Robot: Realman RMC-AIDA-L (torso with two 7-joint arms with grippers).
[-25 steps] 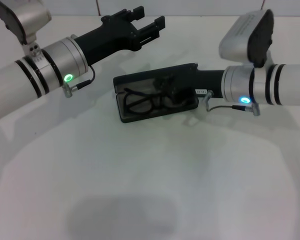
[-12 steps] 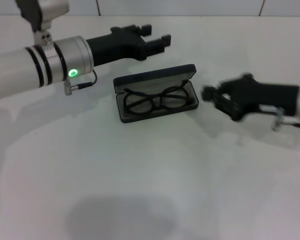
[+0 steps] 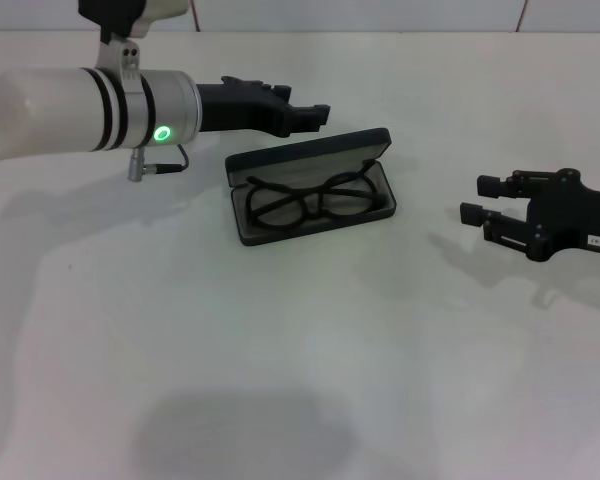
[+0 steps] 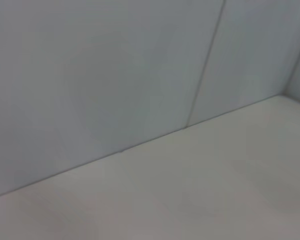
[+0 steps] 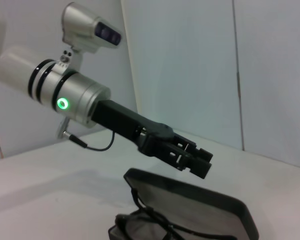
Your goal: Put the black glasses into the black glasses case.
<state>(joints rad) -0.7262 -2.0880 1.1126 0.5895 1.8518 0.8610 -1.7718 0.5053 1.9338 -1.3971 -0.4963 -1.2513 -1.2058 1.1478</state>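
White table, glasses case cropped.

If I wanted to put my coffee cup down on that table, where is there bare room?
The wide stretch of table in front of the black glasses case, nearest the robot, is bare. So is the gap between the case and the right gripper. It is crowded behind the open case, where the left gripper hovers near its lid. The black glasses lie inside.

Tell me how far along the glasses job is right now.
Mostly done: the black glasses lie inside the open black glasses case, on its grey lining. The right end effector is open, empty and away to the case's right. The left end effector hangs above the raised lid. Only closing the lid could remain.
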